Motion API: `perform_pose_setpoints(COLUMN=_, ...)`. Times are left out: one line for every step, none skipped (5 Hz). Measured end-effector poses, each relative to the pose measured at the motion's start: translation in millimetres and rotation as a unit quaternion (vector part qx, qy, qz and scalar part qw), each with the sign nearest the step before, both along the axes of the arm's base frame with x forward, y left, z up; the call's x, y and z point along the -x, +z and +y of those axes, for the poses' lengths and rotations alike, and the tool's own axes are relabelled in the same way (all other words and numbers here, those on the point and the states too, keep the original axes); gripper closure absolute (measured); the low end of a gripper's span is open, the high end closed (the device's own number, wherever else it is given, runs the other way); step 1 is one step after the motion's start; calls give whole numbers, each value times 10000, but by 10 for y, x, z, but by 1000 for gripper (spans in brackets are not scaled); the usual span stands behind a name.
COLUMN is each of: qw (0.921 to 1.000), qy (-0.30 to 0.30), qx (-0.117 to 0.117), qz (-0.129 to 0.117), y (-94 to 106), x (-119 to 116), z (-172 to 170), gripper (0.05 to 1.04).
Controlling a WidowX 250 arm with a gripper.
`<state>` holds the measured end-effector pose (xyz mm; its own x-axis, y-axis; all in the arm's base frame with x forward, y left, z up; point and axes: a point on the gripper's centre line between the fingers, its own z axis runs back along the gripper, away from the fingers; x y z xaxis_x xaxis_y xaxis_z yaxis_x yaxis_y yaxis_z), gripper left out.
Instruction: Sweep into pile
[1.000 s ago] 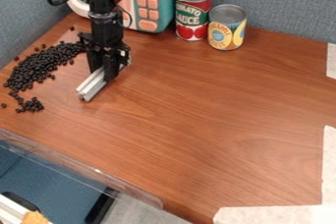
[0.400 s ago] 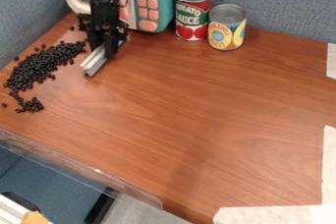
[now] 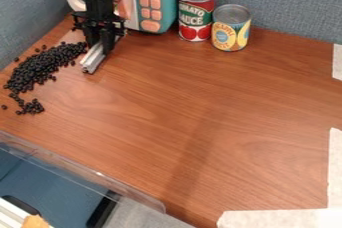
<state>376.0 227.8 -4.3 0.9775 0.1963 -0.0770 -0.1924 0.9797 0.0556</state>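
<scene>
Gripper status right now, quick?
Gripper: closed on the silver metal bar, right of the black beads.

Beans (image 3: pixel 41 67) on tabletop (image 3: pixel 200 112) at L; cans (image 3: pixel 196 12) at back, R of toy microwave (image 3: pixel 160 2).

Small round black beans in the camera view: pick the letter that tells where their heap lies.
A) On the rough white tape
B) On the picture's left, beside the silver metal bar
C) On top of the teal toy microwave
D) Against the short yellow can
B: the small round black beans lie heaped on the brown wooden table, left of the silver metal bar in the jaws.
</scene>
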Motion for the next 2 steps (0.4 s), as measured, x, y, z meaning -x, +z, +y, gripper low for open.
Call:
perform_pose_setpoints(qw=9995, qy=269, qx=-165, qz=18, y=12, x=141, z=222, gripper=714)
perform_pose_setpoints(qw=9980, qy=577, qx=-262, qz=58, y=35, x=315, z=443, gripper=714)
